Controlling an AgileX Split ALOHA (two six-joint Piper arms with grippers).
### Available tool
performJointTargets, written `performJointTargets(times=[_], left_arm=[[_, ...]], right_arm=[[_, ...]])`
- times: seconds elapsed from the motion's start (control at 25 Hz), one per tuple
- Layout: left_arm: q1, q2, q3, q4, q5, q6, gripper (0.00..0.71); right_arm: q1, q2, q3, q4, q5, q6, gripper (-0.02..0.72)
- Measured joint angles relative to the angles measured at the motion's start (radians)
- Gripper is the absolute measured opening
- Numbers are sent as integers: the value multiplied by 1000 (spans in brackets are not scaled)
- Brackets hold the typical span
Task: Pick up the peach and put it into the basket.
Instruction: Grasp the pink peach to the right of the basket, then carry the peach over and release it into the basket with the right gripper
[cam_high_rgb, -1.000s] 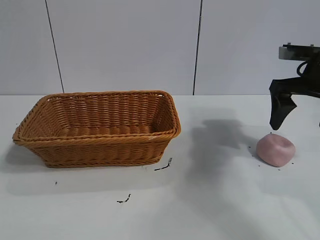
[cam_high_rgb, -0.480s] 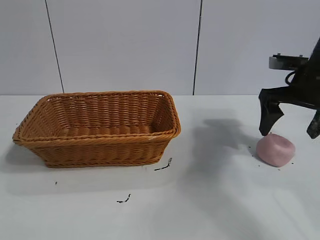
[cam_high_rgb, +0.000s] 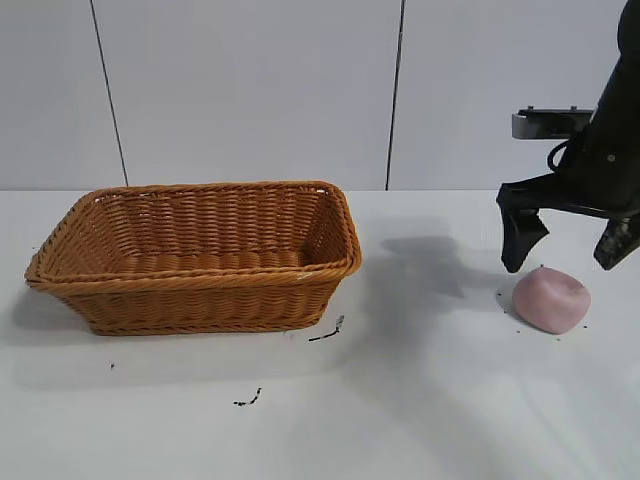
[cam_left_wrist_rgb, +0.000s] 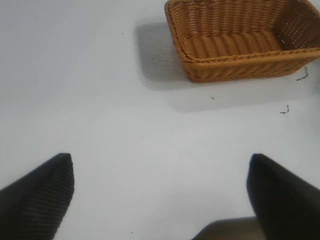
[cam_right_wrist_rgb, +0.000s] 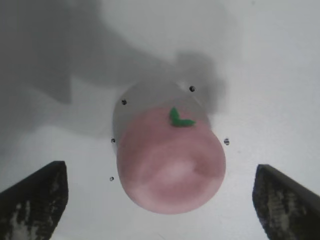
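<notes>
From outside, my right claw (cam_high_rgb: 567, 252) hung wide apart just above the small pale pink, matte, rounded peach (cam_high_rgb: 551, 299) on the white desk (cam_high_rgb: 420, 400), well apart from the large orange-brown woven wicker basket (cam_high_rgb: 200, 255). My left wrist showed my left claw (cam_left_wrist_rgb: 160, 192) spread open over bare desk, the basket beyond. My right wrist showed the peach centred between my fingertips (cam_right_wrist_rgb: 35, 197), a green leaf mark on it. I judged that an off-centre squeeze might roll it away. I read no writing anywhere.
</notes>
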Motion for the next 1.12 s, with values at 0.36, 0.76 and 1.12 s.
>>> performJointTargets(times=[0.36,0.76,1.12], left_arm=[[0,0,0,0,0,0,692],[0,0,0,0,0,0,692],[0,0,0,0,0,0,692]], right_arm=[[0,49,-1,-2,1,1,645],[0,39,-116,-21,139,1,32],[16,-20,-484,-19,340,1,25]])
